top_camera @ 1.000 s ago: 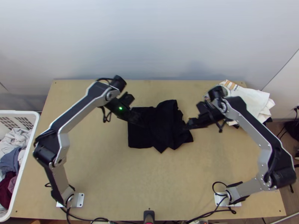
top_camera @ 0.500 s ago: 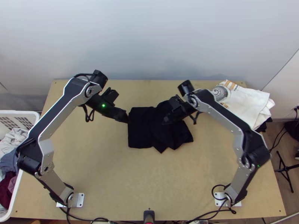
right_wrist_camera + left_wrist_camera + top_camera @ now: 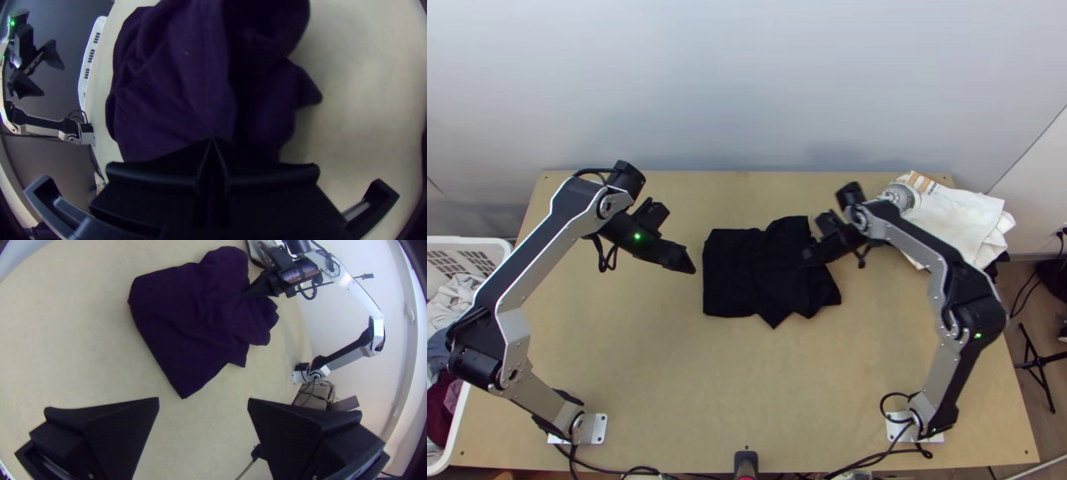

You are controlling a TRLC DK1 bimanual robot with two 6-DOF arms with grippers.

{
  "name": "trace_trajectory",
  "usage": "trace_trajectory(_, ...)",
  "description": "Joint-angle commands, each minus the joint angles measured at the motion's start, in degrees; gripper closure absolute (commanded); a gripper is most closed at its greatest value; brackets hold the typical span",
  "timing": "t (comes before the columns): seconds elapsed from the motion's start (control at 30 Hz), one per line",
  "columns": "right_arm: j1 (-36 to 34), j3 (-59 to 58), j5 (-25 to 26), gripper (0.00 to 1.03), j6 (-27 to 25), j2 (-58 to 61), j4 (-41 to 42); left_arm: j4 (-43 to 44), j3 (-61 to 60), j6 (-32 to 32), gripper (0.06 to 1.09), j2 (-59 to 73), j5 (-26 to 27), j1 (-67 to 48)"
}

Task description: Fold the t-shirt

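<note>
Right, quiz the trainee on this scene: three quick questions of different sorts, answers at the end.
1. True or false: the left gripper stands open, off the black t-shirt.

2. Where is the white laundry basket?
a) On the t-shirt
b) Between the arms' bases
c) At the top view's left edge

3. Fill in the missing word: the right gripper, at the t-shirt, has its fingertips ____ (together / apart).

Key: 1. True; 2. c; 3. together
</note>
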Motion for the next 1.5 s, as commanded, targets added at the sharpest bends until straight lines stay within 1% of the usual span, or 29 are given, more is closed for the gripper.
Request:
trace_trajectory(0.0,-8.7,-5.1,0.7,1.0,-1.7,-3.1,-1.8,0.9,-1.6,-0.2,0.12,-0.6,-0.4,0.3)
trace_trajectory(0.1,-11.5,-6.7,0.6,1.0,-1.7,-5.5,-2.3,1.1,-1.9,-0.2,0.12,-0.4,-0.9,-0.2)
trace_trajectory(0.13,-12.4,-6.6,0.3,0.94,-1.5,-6.4,-3.2,1.1,-1.9,-0.2,0.12,-0.4,-0.9,-0.4)
trace_trajectory(0.17,-13.1,-6.3,0.1,0.84,-1.3,-7.0,-5.1,1.1,-1.9,-0.2,0.12,-0.4,-0.9,-0.5)
trace_trajectory(0.23,-13.9,-5.9,-0.3,0.57,-1.7,-8.2,-8.3,1.1,-1.6,-0.3,0.12,-0.4,-1.0,-0.6)
trace_trajectory(0.3,-13.9,-6.0,-0.5,0.33,-3.0,-9.0,-9.8,1.4,-1.5,-0.4,0.12,-0.4,-1.0,-0.7)
trace_trajectory(0.37,-13.8,-6.0,-1.6,0.19,-4.8,-8.8,-11.2,1.4,-1.5,-0.5,0.12,-0.4,-1.2,-0.8)
trace_trajectory(0.4,-13.8,-6.0,-2.3,0.15,-5.3,-8.2,-11.7,1.4,-1.5,-0.5,0.12,-0.4,-1.2,-0.7)
trace_trajectory(0.5,-14.0,-5.6,-5.9,0.11,-5.9,-5.9,-12.0,1.3,-2.2,-0.6,0.12,-0.9,-1.8,-0.8)
trace_trajectory(0.6,-15.2,-4.7,-11.3,0.11,-6.6,-2.9,-12.0,1.3,-3.7,-0.6,0.12,-2.0,-2.4,-0.7)
trace_trajectory(0.73,-15.9,-2.9,-16.0,0.11,-7.8,0.6,-12.1,1.4,-5.5,-0.5,0.12,-3.3,-3.6,-0.7)
trace_trajectory(0.97,-16.9,0.3,-21.7,0.1,-8.6,6.3,-12.1,1.3,-6.6,-0.5,0.12,-4.2,-4.2,-0.8)
trace_trajectory(1.03,-16.4,0.6,-21.9,0.1,-8.9,7.8,-11.8,1.3,-6.5,-0.5,0.12,-4.3,-4.7,-0.8)
trace_trajectory(1.1,-15.8,0.7,-21.9,0.08,-8.8,8.4,-11.1,1.4,-6.6,-0.5,0.12,-4.3,-5.0,-0.9)
trace_trajectory(1.3,-12.7,1.3,-21.7,0.08,-7.1,8.4,-8.9,1.9,-6.9,-0.5,0.12,-3.9,-5.5,-1.0)
trace_trajectory(1.4,-10.9,2.0,-20.3,0.08,-5.4,8.3,-7.6,2.2,-6.9,-0.6,0.12,-3.9,-6.0,-1.0)
trace_trajectory(1.47,-9.5,2.6,-18.1,0.08,-4.1,8.2,-6.3,2.3,-7.1,-0.6,0.12,-3.9,-6.6,-1.0)
